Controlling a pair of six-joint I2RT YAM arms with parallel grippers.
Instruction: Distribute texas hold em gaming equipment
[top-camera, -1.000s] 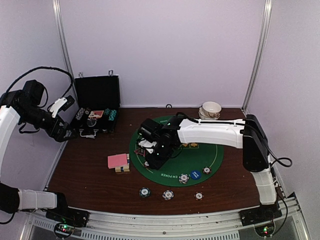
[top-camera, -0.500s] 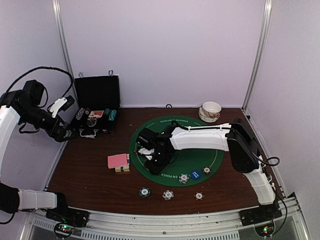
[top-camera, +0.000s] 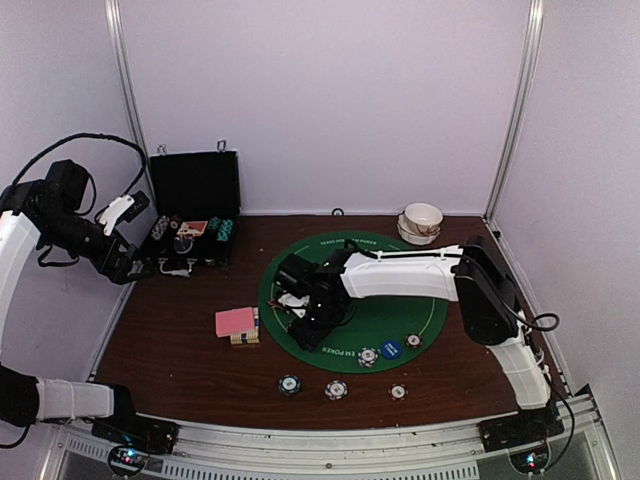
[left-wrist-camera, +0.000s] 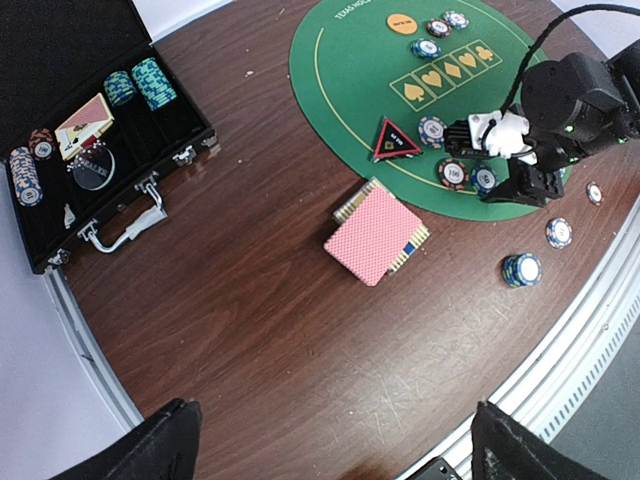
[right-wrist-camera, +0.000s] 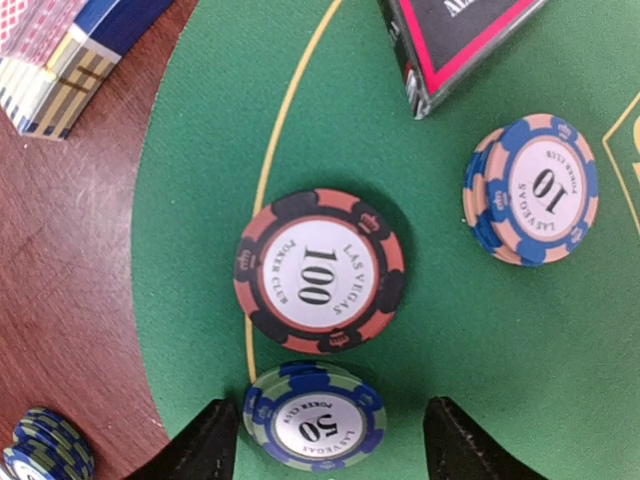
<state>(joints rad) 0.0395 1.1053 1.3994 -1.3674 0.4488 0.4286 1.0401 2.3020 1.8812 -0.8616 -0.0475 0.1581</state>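
My right gripper (right-wrist-camera: 325, 450) stands open low over the green mat (top-camera: 400, 310). Between its fingers lies a small green-and-blue stack of "50" chips (right-wrist-camera: 315, 418), and neither finger is closed on it. Just beyond lies a red-and-black "100" chip (right-wrist-camera: 320, 272), with a blue "10" stack (right-wrist-camera: 535, 190) to the right and the black-and-red triangular marker (right-wrist-camera: 460, 40) at the top. The pink-backed cards (left-wrist-camera: 375, 232) rest on a box left of the mat. My left gripper (left-wrist-camera: 335, 450) hangs open, high over the table's left side, holding nothing.
The open black case (top-camera: 195, 200) with more chips sits at the back left. Stacked white bowls (top-camera: 422, 220) stand at the back right. Three chip piles (top-camera: 336, 389) lie near the front edge. A blue disc (top-camera: 391, 350) and an orange disc (left-wrist-camera: 401, 22) lie on the mat.
The right arm dropped toward the mat's near-left edge, and its jaws have since spread apart around the 50 chips. The left arm has stayed still.
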